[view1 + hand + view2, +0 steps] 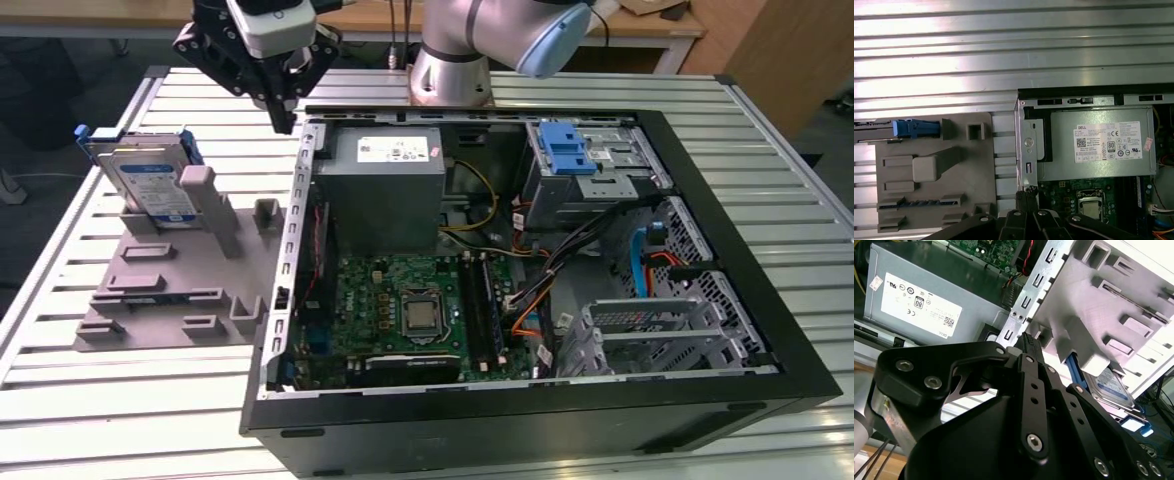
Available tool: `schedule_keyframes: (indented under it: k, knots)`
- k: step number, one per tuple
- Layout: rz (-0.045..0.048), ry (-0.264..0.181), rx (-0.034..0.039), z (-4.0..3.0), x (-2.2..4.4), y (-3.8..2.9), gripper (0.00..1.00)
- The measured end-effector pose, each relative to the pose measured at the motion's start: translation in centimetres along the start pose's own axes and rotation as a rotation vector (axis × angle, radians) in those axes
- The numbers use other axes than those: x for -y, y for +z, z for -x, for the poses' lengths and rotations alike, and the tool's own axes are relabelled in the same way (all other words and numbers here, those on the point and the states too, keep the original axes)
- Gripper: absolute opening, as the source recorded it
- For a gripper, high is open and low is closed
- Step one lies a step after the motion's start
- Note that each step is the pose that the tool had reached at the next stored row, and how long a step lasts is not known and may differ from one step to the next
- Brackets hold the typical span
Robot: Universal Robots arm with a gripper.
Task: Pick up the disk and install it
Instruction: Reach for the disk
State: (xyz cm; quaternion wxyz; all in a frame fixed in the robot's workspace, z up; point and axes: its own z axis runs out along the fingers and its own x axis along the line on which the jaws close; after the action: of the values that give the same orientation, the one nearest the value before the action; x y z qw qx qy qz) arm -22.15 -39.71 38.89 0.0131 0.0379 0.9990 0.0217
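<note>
- The disk (144,180) is stood upright on its edge in a slot of the grey moulded holder (160,300). The holder is set on the slatted desk (134,420), at the exterior view's left of the open computer case (534,428). Propped this way, both broad faces of the disk are left exposed, which is judged to suit a grasp from above.
- The gripper (283,122) is positioned over the gap between the holder and the case, close to the case's metal side wall. It is kept apart from the disk, and nothing is touched by it.
- The fingers (1029,346) are seen clenched together with nothing between them, so the disk is judged not yet picked up.
- In the first wrist view the disk (914,128) is seen edge-on, marked by its blue bracket. The fingertips are pointed down between the holder and the grey power supply (1094,150).
- The case is laid on its side with the panel off, so the motherboard (414,310) and the drive cage with its blue latch (567,150) are opened to access from above. The empty metal cage at the case's near right, well apart from the holder, is judged the likely seat for the disk.
</note>
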Motion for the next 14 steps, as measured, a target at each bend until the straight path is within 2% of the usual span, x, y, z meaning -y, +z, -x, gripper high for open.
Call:
schedule_keyframes:
  k: [14]
  knots:
    - [0.0, 0.0, 0.0, -0.41, 0.01, 0.01, 0.11]
